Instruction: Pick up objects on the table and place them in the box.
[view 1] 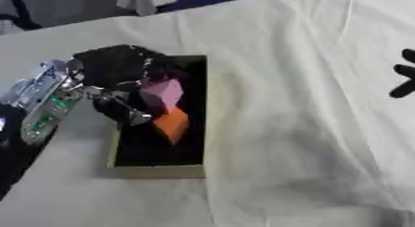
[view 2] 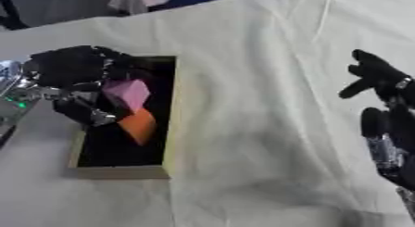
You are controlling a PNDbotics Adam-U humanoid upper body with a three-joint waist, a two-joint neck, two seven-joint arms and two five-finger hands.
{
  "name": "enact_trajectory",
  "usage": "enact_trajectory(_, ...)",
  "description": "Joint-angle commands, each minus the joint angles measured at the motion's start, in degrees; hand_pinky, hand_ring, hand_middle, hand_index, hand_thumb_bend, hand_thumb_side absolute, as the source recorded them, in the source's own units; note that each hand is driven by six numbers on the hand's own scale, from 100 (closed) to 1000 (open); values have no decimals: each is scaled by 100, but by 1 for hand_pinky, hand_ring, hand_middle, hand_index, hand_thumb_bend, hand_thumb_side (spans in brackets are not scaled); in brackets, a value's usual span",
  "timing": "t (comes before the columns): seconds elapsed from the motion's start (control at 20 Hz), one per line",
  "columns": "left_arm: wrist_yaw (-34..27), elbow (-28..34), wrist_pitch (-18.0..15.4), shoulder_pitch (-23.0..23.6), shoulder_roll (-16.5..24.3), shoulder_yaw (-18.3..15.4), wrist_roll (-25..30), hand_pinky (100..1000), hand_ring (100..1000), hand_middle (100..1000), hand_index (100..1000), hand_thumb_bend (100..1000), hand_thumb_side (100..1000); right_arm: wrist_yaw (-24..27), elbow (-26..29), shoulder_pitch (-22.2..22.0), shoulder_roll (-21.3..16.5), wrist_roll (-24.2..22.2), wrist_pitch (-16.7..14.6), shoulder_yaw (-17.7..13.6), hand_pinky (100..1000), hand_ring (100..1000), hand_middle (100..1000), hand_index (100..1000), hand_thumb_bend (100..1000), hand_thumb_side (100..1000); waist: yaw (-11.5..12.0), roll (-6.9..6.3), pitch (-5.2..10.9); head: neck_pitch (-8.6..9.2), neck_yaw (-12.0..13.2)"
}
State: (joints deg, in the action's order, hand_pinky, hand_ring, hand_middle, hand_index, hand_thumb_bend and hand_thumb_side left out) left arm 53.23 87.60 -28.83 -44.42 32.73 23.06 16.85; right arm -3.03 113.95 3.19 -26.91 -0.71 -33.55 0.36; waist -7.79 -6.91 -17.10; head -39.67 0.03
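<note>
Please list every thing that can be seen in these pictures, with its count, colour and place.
box: one, tan walls, black inside, on the table's left part.
pink block: one, pink, over the box's far half, at the left hand.
orange block: one, orange, inside the box, just below the pink block.
cloth: one, white, wrinkled, covering the table.
left hand: one, black, over the box's far left corner, fingers curled at the pink block.
right hand: one, black, at the right edge, open.
</note>
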Motion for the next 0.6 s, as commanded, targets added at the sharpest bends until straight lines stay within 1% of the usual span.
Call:
enact_trajectory(0.05,166,382,159,-78,133,-150,-254,810,945,975,1000,681,332,-42,64,6,-39,16,22,-23,894,956,549,886,100,665,16,48,105,79,-31)
enact_trajectory(0.15,211,511,201,-53,171,-131,-413,814,948,972,997,706,328,-43,64,2,-41,22,23,-24,894,955,549,886,100,664,24,49,115,78,-38)
enact_trajectory(0.2,229,540,212,-43,187,-122,-501,817,951,972,996,732,330,-42,64,-1,-43,26,24,-25,893,955,549,886,100,663,27,50,122,78,-41)
enact_trajectory(0.35,279,572,219,-26,209,-93,-748,819,954,973,999,749,339,-38,64,-11,-46,35,28,-28,893,955,549,885,100,662,40,54,144,71,-43)
enact_trajectory(0.45,312,599,228,-28,211,-85,-895,821,956,975,1000,754,328,-30,64,-15,-49,41,30,-30,893,955,549,885,100,662,50,59,160,75,-41)
enact_trajectory(0.6,351,630,238,-12,205,-67,-1051,816,952,969,998,735,328,-17,64,-24,-50,52,34,-39,893,955,550,885,100,661,59,69,185,77,-35)
